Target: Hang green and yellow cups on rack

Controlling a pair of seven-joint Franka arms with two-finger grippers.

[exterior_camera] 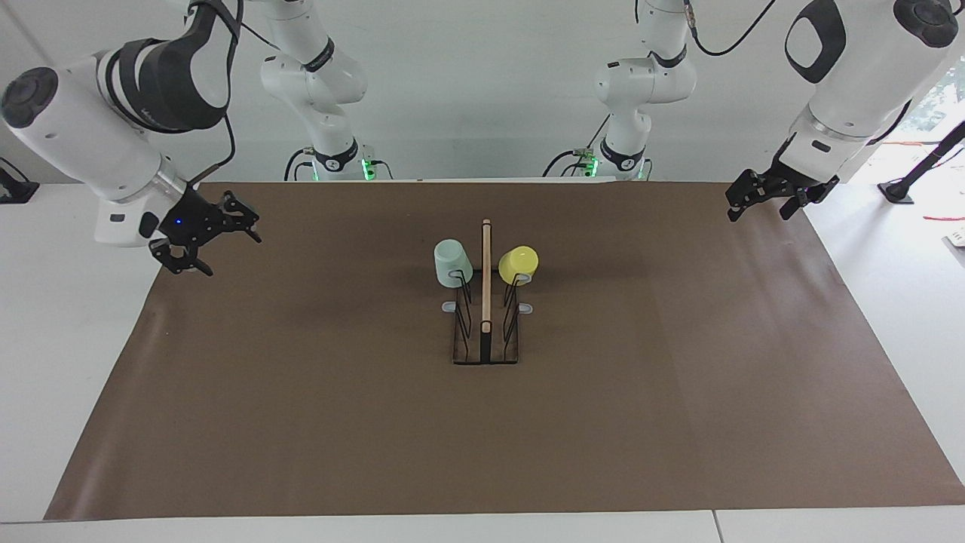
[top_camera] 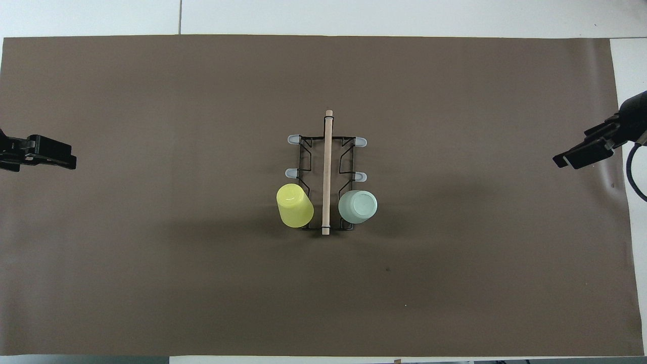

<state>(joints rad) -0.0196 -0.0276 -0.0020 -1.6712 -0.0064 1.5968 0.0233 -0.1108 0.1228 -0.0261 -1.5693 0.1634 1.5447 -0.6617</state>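
Both cups are seen hung upside down on the rack (exterior_camera: 485, 332) at mid-worktop: the green cup (exterior_camera: 452, 262) toward the right arm's end, the yellow cup (exterior_camera: 519, 262) toward the left's. The right gripper (exterior_camera: 205, 240) is held over the mat's (exterior_camera: 301, 422) edge, fingers spread and empty. The left gripper (exterior_camera: 761, 197) is held over the mat's side edge, fingers released.
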